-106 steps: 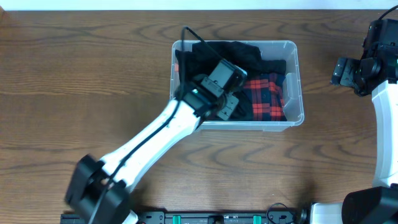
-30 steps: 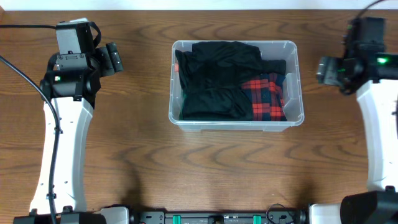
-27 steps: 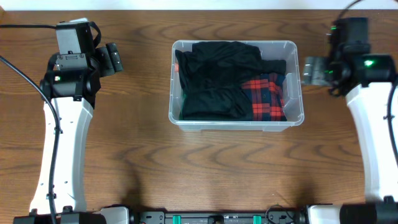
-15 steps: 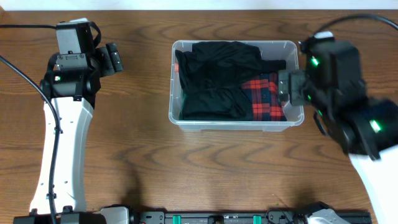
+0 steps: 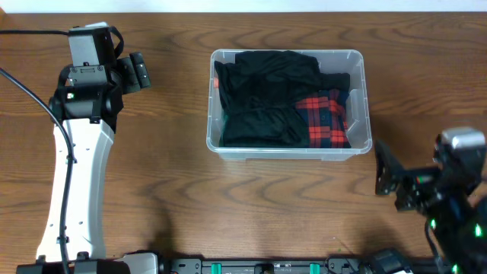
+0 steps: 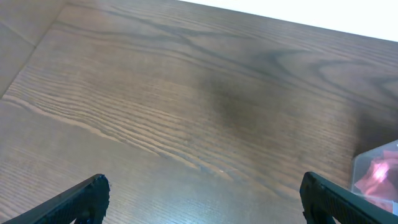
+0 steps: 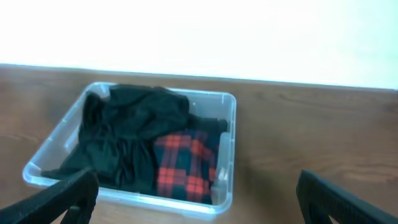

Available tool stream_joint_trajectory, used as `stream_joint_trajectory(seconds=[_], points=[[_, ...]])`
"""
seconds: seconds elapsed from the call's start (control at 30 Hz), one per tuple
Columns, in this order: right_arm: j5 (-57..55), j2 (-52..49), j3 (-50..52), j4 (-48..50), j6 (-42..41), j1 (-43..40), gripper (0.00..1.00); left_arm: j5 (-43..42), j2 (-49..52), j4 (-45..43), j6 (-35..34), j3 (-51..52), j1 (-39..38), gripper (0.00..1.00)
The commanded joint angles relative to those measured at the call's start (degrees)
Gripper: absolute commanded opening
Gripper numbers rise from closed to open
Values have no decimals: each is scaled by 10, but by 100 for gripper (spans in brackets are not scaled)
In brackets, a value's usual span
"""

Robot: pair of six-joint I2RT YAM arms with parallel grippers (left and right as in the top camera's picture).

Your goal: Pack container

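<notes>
The container (image 5: 363, 90) is a clear plastic bin at the table's middle back, holding a black garment (image 5: 262, 99) and a red plaid cloth (image 5: 323, 118). My left gripper (image 5: 142, 72) hovers open over bare wood to the bin's left, nothing between its fingers (image 6: 84, 198); only the container's corner (image 6: 376, 174) shows in the left wrist view. My right gripper (image 5: 383, 176) stands open near the front right, clear of the bin. In the right wrist view the container (image 7: 227, 155), black garment (image 7: 130, 137) and plaid cloth (image 7: 186, 165) lie ahead of its open fingers (image 7: 336, 199).
The brown wooden table (image 5: 152, 198) carries nothing else. The left arm's white link (image 5: 72, 175) runs along the left side. A dark rail (image 5: 266, 266) lines the front edge. A pale wall (image 7: 199, 37) lies beyond the table's back edge.
My right arm has swung from beside the container's right wall down to the table's front right, gripper still open. The left arm has moved from over the bin out to the table's left, its gripper now open; the bin's contents have not moved.
</notes>
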State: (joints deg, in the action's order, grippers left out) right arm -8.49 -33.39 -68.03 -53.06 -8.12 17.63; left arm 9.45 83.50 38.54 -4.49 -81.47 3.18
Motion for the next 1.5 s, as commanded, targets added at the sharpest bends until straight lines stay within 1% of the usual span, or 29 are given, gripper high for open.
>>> stream_joint_trajectory(seconds=[0.0,0.13,0.23,0.37,0.53,0.73,0.83,1.13,1.2,1.37,1.47], points=[[19,55,83,45,-4,-19,99,7,-2,0,-5,-8,2,98],[19,108,194,143,-5,-42,99,7,-2,0,-5,-8,2,98],[19,136,286,251,-7,-64,99,7,-2,0,-5,-8,2,98],[20,167,409,403,-43,-85,99,7,-2,0,-5,-8,2,98],[21,234,522,504,-80,-86,99,7,-2,0,-5,-8,2,98],[21,290,576,522,-76,-98,99,7,-2,0,-5,-8,2,98],[28,299,598,528,-76,-107,99,7,-2,0,-5,-8,2,98],[31,331,674,596,-82,-127,99,7,-2,0,-5,-8,2,98],[41,331,677,591,-78,-132,99,7,-2,0,-5,-8,2,98],[73,331,677,574,-7,-142,99,7,-2,0,-5,-8,2,98],[73,331,677,563,20,-143,99,7,-2,0,-5,-8,2,98]])
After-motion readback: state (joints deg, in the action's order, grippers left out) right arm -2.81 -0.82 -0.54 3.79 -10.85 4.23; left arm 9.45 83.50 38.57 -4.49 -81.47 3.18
